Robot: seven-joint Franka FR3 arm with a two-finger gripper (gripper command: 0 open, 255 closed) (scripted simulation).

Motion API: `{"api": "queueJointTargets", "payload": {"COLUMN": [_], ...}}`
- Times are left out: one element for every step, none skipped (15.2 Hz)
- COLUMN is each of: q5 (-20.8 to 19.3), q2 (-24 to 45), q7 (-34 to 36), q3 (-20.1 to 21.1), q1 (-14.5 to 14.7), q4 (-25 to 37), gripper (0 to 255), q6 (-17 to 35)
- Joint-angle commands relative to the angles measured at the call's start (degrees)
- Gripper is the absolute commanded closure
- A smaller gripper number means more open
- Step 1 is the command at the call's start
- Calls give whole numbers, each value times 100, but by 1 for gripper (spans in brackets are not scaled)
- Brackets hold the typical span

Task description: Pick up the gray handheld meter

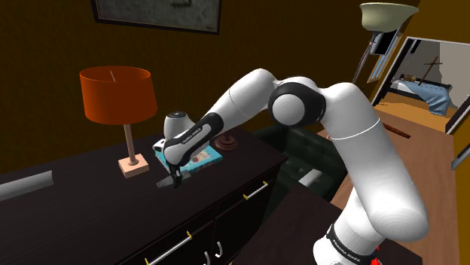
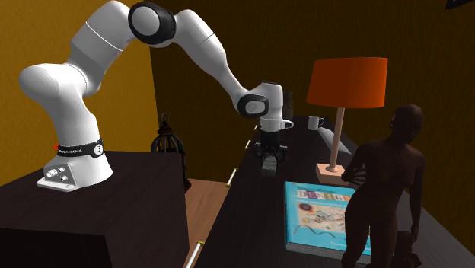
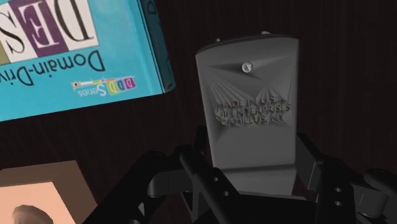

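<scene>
**Hand [image 3: 253, 188] straddling the meter [image 3: 251, 95]**

Gray, slab-shaped, with embossed lettering and one screw, it is lying flat on the dark desk [image 3: 347, 76] near a teal book [image 3: 76, 57]. Whether I am gripping it, I cannot tell. I am aiming to squeeze its smooth sides evenly, staying centred.

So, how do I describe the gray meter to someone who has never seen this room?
Find the dark dresser with the orange lamp. Beside the lamp's base lies a blue book, and next to it, under the black gripper, lies the meter. It is the flat gray slab with a small screw and raised lettering, unlike the colourful book.
</scene>
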Motion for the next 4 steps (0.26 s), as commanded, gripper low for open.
{"api": "queueJointTargets", "payload": {"q5": [2, 3, 3, 3], "q2": [-119, -179, -189, -189], "q7": [10, 10, 10, 10], "q3": [3, 4, 4, 4], "q1": [5, 4, 4, 4], "q4": [-29, -47, -51, -50], "gripper": [255, 255, 255, 255], "q6": [-90, -133, -139, -139]}}
